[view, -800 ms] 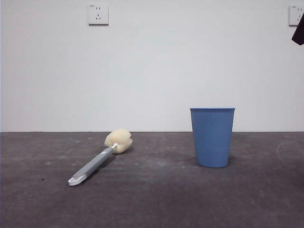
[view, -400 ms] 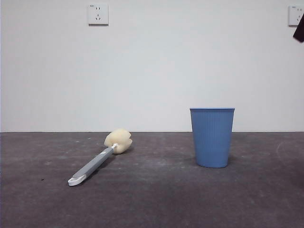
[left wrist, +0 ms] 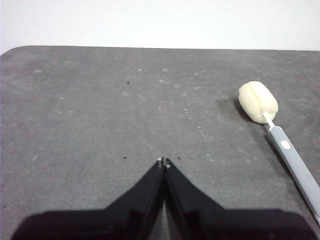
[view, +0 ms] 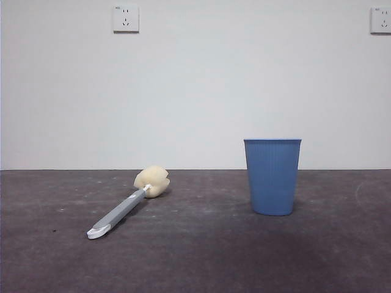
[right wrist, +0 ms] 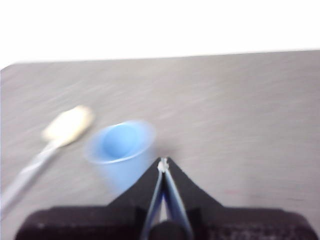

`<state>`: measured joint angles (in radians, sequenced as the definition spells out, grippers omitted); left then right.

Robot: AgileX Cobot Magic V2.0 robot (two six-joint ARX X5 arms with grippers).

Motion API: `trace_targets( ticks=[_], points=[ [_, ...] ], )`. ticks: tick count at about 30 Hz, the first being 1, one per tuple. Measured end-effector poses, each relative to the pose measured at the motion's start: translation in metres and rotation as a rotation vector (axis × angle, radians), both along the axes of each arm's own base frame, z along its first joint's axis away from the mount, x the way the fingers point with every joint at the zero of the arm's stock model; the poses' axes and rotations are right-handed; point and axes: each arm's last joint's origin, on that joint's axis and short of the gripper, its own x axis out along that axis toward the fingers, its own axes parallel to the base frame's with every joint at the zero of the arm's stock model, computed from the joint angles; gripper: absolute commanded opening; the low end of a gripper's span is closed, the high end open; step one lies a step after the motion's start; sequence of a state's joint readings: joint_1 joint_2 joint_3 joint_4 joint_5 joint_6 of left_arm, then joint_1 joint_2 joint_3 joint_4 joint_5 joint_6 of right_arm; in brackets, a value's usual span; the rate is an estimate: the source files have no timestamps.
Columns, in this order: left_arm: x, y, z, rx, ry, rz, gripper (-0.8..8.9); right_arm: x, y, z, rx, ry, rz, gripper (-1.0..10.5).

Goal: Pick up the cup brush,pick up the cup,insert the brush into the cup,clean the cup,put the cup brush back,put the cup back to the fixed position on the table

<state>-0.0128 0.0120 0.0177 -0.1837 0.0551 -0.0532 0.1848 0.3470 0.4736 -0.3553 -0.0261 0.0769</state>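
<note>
Gone from the front view's corner was the dark arm tip; both grippers, left gripper (left wrist: 164,161) and right gripper (right wrist: 163,162), were pressed together, holding nothing. Cup brush (view: 125,206) lay well left of the upright cup (view: 272,176), both already put back.

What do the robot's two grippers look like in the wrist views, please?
The left gripper has two matte black jaws that taper from a broad black base to pale, whitish tips. The right gripper looks alike, black with pale tips, though its picture is blurred. No cables or markings are visible.

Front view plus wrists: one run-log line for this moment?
brush: lying on table, put back | cup: upright, apart from brush | left gripper: shut, empty, above table | right gripper: shut, empty, near cup, view blurred
</note>
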Motion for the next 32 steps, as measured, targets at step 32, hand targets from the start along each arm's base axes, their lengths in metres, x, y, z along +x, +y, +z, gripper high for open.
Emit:
trace_targets(
  ticks=[32],
  points=[
    [0.000, 0.000, 0.000, 0.000, 0.000, 0.000, -0.03, -0.007, -0.020, -0.108, 0.063, 0.010, -0.221, 0.0]
  ],
)
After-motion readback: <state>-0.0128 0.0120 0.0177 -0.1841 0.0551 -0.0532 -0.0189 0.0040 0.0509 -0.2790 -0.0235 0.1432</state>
